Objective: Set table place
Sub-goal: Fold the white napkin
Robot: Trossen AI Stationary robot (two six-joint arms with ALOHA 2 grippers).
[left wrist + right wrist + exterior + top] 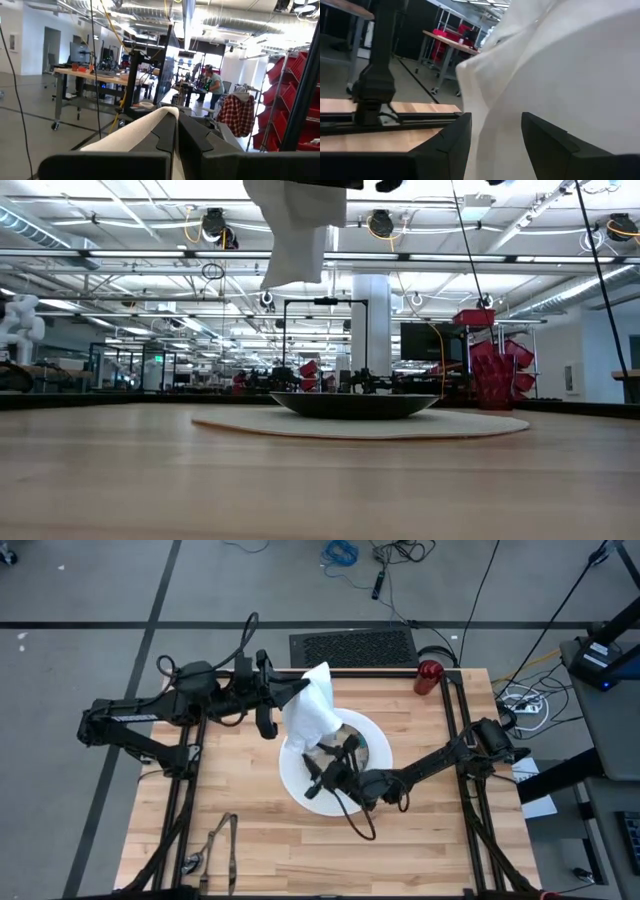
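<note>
A white cloth napkin [312,710] hangs high over the big white plate [300,795], which lies on the table [430,840] with the patterned bowl [368,745] resting on it. My left gripper [300,690] is shut on the napkin's top. My right gripper [322,768] is open over the plate, its two fingers on either side of the napkin's lower part [495,135]. In the low view the napkin [295,230] hangs well above the bowl [355,405]. A small red cup [428,675] stands at the table's far right edge. My left gripper pinches the napkin's upper end [150,127] between its two shut fingers [165,137], reaching level from the table's left. The cloth hangs slack below them, lifted clear of the plate. My right gripper has cloth between its open fingers [447,147]; whether they touch it I cannot tell.
Dark cutlery [218,840] lies near the table's front left corner. Bare wood shows to the right of the plate and along the front edge. A black frame rail [455,730] runs along the table's right side.
</note>
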